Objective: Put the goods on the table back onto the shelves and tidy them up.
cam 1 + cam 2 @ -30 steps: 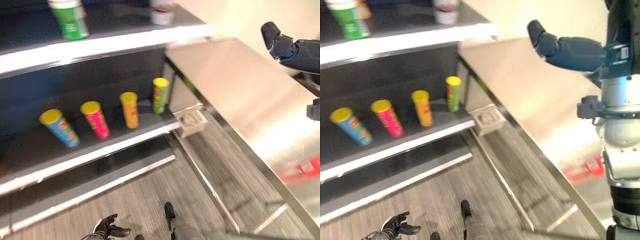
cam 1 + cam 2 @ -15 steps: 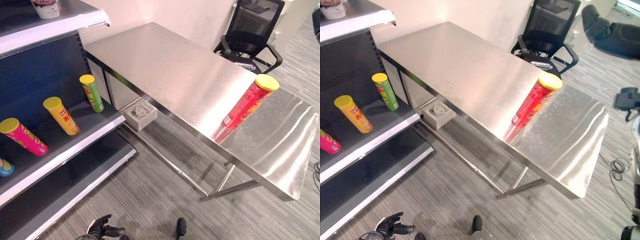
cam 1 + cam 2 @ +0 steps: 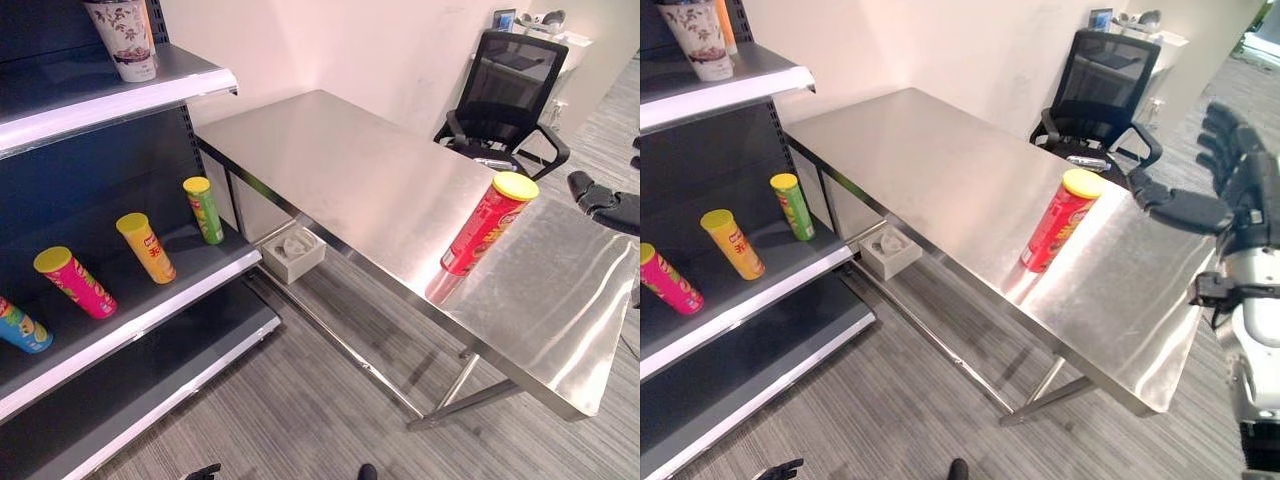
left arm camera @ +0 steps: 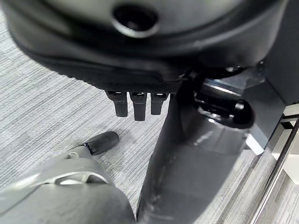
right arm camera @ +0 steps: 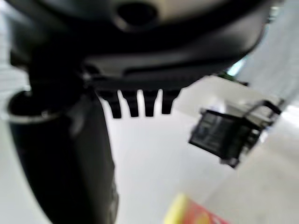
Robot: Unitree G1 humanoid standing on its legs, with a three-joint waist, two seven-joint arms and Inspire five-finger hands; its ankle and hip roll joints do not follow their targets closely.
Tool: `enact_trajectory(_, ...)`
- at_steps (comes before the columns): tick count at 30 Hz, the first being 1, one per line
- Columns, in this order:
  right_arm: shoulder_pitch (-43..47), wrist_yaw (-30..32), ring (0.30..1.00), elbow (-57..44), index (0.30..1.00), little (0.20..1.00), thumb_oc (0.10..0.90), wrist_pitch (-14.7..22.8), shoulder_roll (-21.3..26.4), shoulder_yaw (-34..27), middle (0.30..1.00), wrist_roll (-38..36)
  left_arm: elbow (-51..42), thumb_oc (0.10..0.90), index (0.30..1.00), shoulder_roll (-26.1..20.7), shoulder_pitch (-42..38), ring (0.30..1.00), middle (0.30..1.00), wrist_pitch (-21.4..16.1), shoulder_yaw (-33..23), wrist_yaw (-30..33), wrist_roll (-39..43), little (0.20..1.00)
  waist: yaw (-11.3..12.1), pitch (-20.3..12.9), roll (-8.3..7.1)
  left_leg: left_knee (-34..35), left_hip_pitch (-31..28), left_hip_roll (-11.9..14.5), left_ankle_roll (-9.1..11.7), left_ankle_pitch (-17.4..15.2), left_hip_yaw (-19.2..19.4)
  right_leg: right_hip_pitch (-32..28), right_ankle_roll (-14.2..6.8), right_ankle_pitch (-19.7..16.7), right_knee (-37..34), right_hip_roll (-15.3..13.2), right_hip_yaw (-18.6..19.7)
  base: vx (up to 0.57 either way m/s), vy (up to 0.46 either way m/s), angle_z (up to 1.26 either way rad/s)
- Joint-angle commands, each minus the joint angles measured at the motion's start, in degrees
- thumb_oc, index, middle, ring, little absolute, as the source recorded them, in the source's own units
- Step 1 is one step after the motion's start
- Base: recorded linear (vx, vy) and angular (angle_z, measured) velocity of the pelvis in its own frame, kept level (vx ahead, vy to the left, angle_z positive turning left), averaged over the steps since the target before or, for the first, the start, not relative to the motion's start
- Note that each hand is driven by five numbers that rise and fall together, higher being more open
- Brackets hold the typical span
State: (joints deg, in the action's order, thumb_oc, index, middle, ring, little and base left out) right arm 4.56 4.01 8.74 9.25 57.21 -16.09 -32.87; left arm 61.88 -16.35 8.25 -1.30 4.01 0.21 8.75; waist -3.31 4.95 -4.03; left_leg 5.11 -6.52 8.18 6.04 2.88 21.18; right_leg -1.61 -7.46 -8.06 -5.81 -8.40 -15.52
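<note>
Your red can (image 3: 1058,222) stands upright on the steel table (image 3: 940,170), near its chair-side end. Your right hand (image 3: 1230,190) hovers just beyond that end, fingers spread and straight, apart from the can and holding nothing. Your left hand (image 4: 135,100) hangs low over the floor, fingers straight; its thumb is hard to make out.

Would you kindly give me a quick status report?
Right hand open beside red chip can, not touching. Left hand open, low. Can upright on steel table.
</note>
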Motion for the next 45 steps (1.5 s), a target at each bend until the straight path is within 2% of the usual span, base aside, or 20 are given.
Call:
enact_trajectory(1,9.8,0.1,0.900,-0.5,0.900,0.900,0.800,3.6,3.2,-2.8,0.900,-2.0,0.8,0.800,0.900,-2.7,-3.7,0.900,0.900,-1.4,2.0,-1.0,-2.0,0.900,2.8,0.5,-1.31,-0.1,0.2,0.8,0.2,-2.2,-5.0,-2.5,-4.4,3.7,0.8,-2.8,0.9,0.01,-0.034,0.04)
enact_trajectory(8,12.0,-0.9,0.900,2.0,0.900,0.900,0.800,3.1,2.9,-0.1,0.900,-3.1,0.7,0.800,0.900,-2.4,-3.4,0.900,0.900,-1.3,2.8,-1.0,-1.7,0.900,3.6,0.8,-0.79,-0.1,1.1,1.0,0.6,-1.7,-6.5,-2.8,-4.0,4.3,0.8,-2.4,-0.3,0.01,-0.030,0.16)
enact_trajectory(23,15.5,0.5,0.900,8.0,0.900,0.900,0.800,0.4,5.4,4.6,0.900,5.0,0.1,0.800,0.900,-2.1,-2.8,0.900,0.900,-1.2,3.7,-0.6,-1.9,0.900,5.1,1.4,-0.53,-0.1,2.3,1.1,1.0,-0.8,-8.7,-3.7,-3.5,5.0,0.8,-2.0,-2.4,0.00,-0.020,0.09)
enact_trajectory(38,20.3,-0.9,0.900,12.4,0.900,0.900,0.800,-0.4,4.9,9.5,0.900,1.2,-0.1,0.800,0.900,-2.1,-2.8,0.900,0.900,-1.3,4.6,-0.7,-1.2,0.900,5.8,1.6,-0.60,-0.1,2.4,0.9,1.1,-0.6,-9.6,-4.2,-3.3,5.2,0.8,-2.0,-3.1,0.00,-0.002,0.02)
enact_trajectory(39,20.5,-1.6,0.775,13.0,0.775,0.775,0.717,-1.0,5.6,10.5,0.775,1.4,0.0,0.800,0.900,-2.2,-2.8,0.900,0.900,-1.2,4.6,-0.7,-1.2,0.900,5.8,1.6,-0.75,-0.1,2.5,1.0,1.1,-0.5,-9.6,-4.2,-3.3,5.2,0.8,-2.0,-3.2,0.00,0.000,0.00)
enact_trajectory(40,20.4,-1.7,0.554,13.2,0.554,0.554,0.569,-1.3,5.9,10.7,0.554,1.4,0.0,0.800,0.900,-2.1,-2.8,0.900,0.900,-1.2,4.6,-0.7,-1.2,0.900,5.8,1.6,-0.84,-0.1,2.5,1.0,1.1,-0.5,-9.6,-4.2,-3.3,5.2,0.8,-2.0,-3.1,0.00,0.000,0.00)
enact_trajectory(41,20.4,-1.9,0.554,13.5,0.554,0.554,0.569,-1.6,6.5,11.1,0.554,1.7,0.1,0.800,0.900,-2.1,-2.9,0.900,0.900,-1.2,4.6,-0.7,-1.3,0.900,5.7,1.6,-0.93,-0.1,2.5,1.0,1.2,-0.5,-9.6,-4.2,-3.3,5.1,0.8,-2.0,-3.1,0.00,0.000,0.00)
enact_trajectory(42,20.5,-1.9,0.300,13.6,0.300,0.300,0.400,-1.6,6.5,11.2,0.300,1.7,0.1,0.800,0.900,-2.1,-2.9,0.900,0.900,-1.2,4.6,-0.7,-1.3,0.900,5.7,1.6,-0.91,-0.1,2.5,1.0,1.2,-0.5,-9.6,-4.1,-3.3,5.1,0.8,-2.0,-3.1,0.00,0.000,0.00)
enact_trajectory(45,19.6,-3.3,0.300,13.2,0.300,0.300,0.400,-2.6,8.6,11.7,0.300,1.4,0.3,0.800,0.900,-2.1,-3.1,0.900,0.900,-1.1,4.6,-0.8,-1.5,0.900,5.5,1.6,-1.28,-0.1,2.5,1.1,1.3,-0.4,-9.6,-4.1,-3.2,5.1,0.8,-1.8,-3.1,0.00,0.000,0.00)
